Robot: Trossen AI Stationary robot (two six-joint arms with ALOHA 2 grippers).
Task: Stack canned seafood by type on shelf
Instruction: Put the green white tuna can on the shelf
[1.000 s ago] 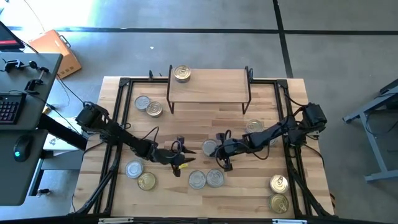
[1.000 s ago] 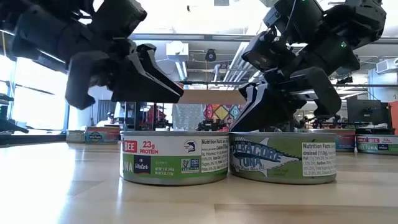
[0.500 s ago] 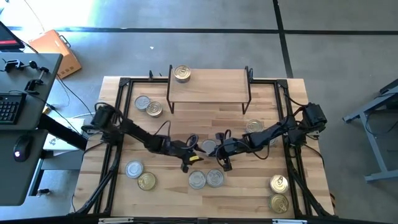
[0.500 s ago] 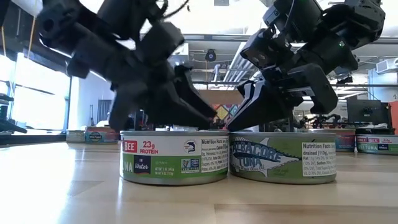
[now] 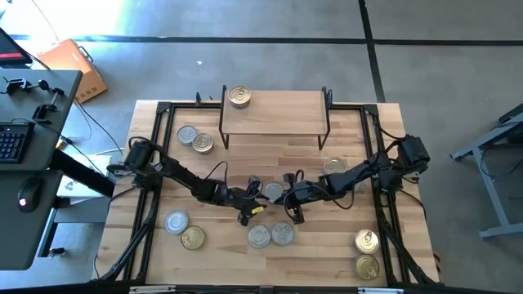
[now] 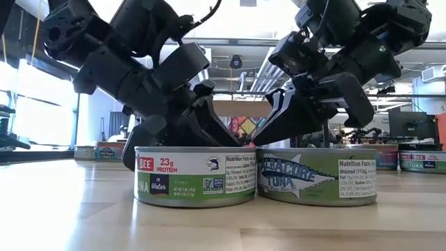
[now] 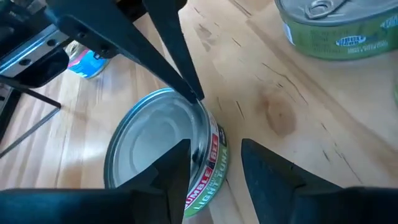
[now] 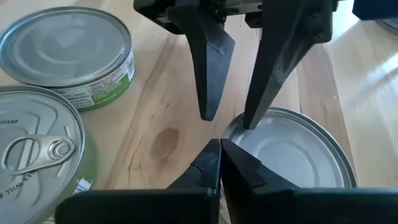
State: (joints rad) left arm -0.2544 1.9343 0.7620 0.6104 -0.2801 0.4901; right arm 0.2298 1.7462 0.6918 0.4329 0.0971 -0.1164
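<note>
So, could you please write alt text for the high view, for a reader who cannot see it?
Seen from above, the left gripper and right gripper meet over one silver-lidded tin mid-table. Other tins lie scattered on the slatted table, and one gold-lidded tin sits on the shelf at the far edge.

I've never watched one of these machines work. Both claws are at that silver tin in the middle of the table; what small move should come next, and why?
Probably the left gripper should lower and close on the silver-lidded tin. Its open fingers straddle the tin's rim without gripping, while the right gripper, shut, rests at the tin's edge. Only one tin stands on the shelf.
</note>
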